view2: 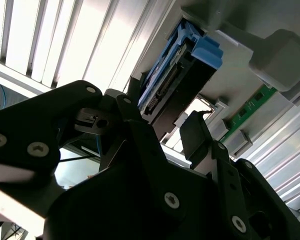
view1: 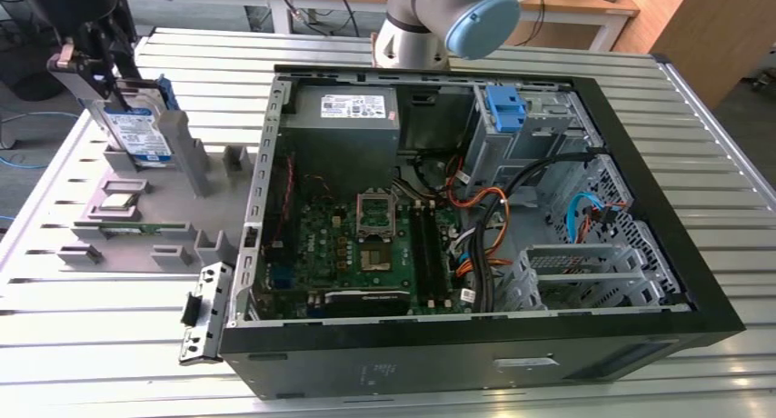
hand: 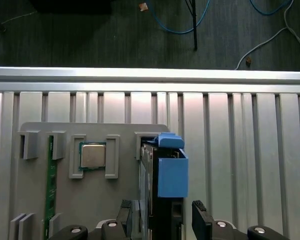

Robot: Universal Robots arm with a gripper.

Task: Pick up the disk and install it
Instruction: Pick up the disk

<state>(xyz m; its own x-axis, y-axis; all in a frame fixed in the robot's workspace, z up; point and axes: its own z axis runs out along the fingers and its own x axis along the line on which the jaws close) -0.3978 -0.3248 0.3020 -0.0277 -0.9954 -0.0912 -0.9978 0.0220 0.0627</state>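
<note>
Reaching down over the grey plastic fixture [hand: 90,200], the black gripper [hand: 162,212] stands open, its fingers [hand: 201,220] straddling the upright silver disk [view1: 136,132] in its blue bracket [hand: 172,172].

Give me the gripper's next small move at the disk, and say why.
Probably close on the disk. In the first wrist view the gripper straddles the disk, which stands on edge in the grey holder. The jaws are open, one on either side, with a gap showing on the blue bracket side. Nothing is gripped yet, so lifting now would likely leave it behind.
</note>
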